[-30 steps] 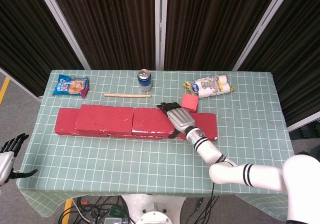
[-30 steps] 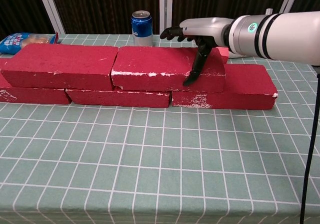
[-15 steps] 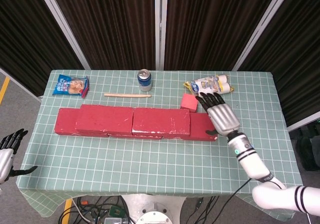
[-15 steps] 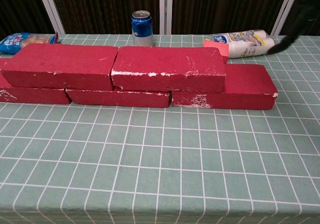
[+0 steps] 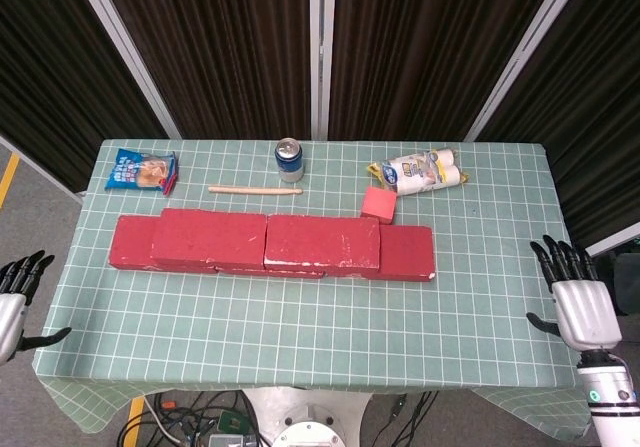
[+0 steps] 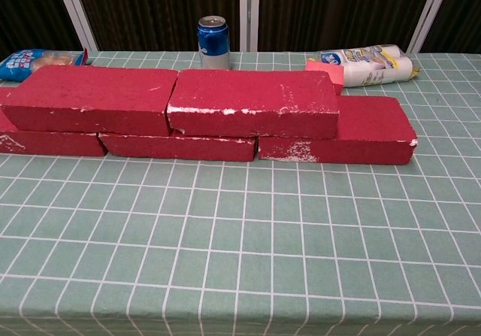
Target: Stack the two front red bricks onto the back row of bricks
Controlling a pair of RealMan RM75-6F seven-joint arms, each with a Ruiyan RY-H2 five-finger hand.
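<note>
Two red bricks lie side by side on top of a lower row of red bricks: the left upper brick [image 5: 208, 237] [image 6: 90, 99] and the right upper brick [image 5: 322, 242] [image 6: 252, 103]. The lower row [image 5: 406, 252] [image 6: 372, 131] shows beneath them and at both ends. My right hand [image 5: 577, 303] hangs off the table's right edge, fingers spread, holding nothing. My left hand [image 5: 12, 299] is off the left edge, also spread and empty. Neither hand appears in the chest view.
A blue can [image 5: 289, 159] [image 6: 213, 41], a wooden stick [image 5: 255, 190], a snack bag [image 5: 141, 171] [image 6: 34, 61], a white packet [image 5: 420, 173] [image 6: 368, 56] and a small pink block [image 5: 378, 205] [image 6: 328, 71] lie behind the bricks on the green checked table [image 5: 300, 317].
My right hand let go of the right upper brick, drew back to the right and now hangs beyond the table's right edge. The bricks have not moved.
</note>
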